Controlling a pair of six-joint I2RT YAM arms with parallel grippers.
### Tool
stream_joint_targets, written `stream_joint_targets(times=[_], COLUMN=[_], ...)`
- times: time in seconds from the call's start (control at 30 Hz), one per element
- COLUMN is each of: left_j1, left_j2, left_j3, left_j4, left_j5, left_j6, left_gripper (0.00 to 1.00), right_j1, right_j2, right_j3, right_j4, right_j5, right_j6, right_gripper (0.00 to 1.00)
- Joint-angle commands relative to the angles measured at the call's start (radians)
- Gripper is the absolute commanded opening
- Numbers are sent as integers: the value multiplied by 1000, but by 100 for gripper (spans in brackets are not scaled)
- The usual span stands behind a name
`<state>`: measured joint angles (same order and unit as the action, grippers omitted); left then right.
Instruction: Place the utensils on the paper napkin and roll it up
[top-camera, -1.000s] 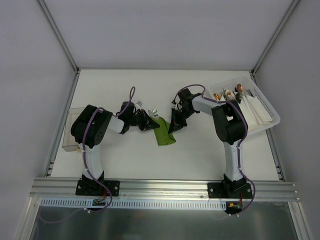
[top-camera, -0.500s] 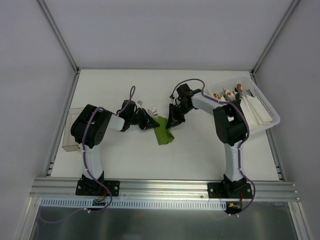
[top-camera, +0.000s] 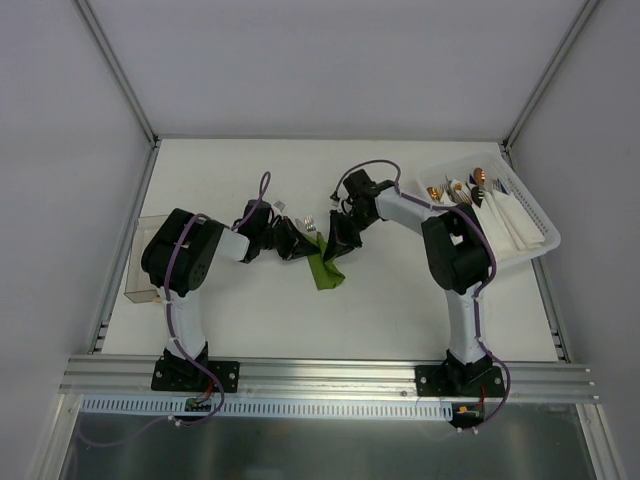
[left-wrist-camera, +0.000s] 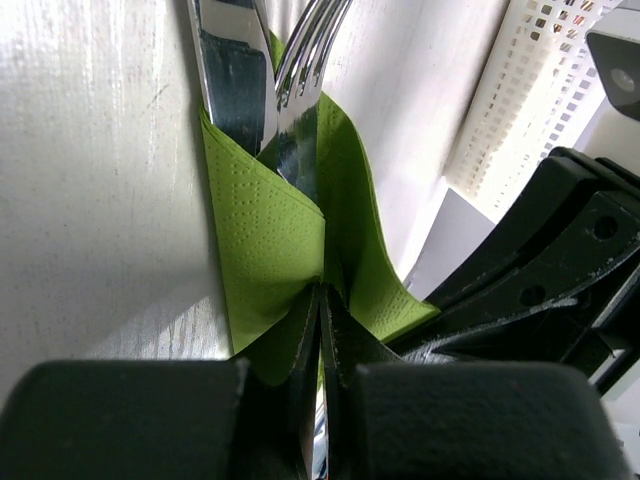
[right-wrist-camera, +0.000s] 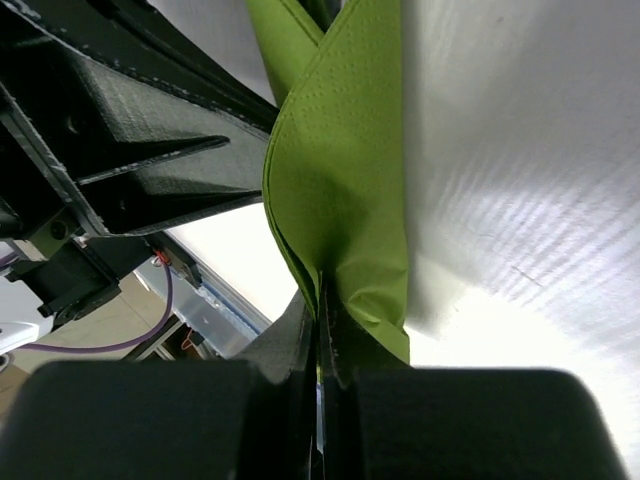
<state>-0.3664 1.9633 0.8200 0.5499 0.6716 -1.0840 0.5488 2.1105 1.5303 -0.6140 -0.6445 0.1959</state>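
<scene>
Both the black left gripper (left-wrist-camera: 320, 300) and the black right gripper (right-wrist-camera: 322, 290) are clamping folds of the thin, soft olive-green paper napkin (left-wrist-camera: 265, 250), which is wrapping the stiff, slippery silvery metal utensils (left-wrist-camera: 300, 110) mid-table and probably tearing if tugged.

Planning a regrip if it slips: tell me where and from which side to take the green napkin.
Probably pinch the napkin where its flaps cross over the cutlery, coming from the handle end; the utensils stick out bare at the other end.

walls (top-camera: 330, 60): plain grey | table (top-camera: 300, 320): white, matte | rail (top-camera: 330, 372): aluminium, near edge | light: even
</scene>
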Motion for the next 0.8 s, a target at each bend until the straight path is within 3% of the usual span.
stream_joint_targets(times=[0.0, 0.4, 0.77], left_j1=[-3, -3, -2], left_j2=[31, 37, 43], left_j3=[-19, -25, -24], left_j4=[-140, -143, -148], left_j5=[-110, -119, -118], left_j6=[58, 49, 42], left_gripper=[0, 0, 0], right_j1=[22, 34, 59], right_j2=[-35, 28, 86], right_j3=[39, -4, -50], right_j4=[13, 140, 163], right_j5=[-47, -150, -123], right_j6=[60, 253, 263], right_gripper=[0, 0, 0])
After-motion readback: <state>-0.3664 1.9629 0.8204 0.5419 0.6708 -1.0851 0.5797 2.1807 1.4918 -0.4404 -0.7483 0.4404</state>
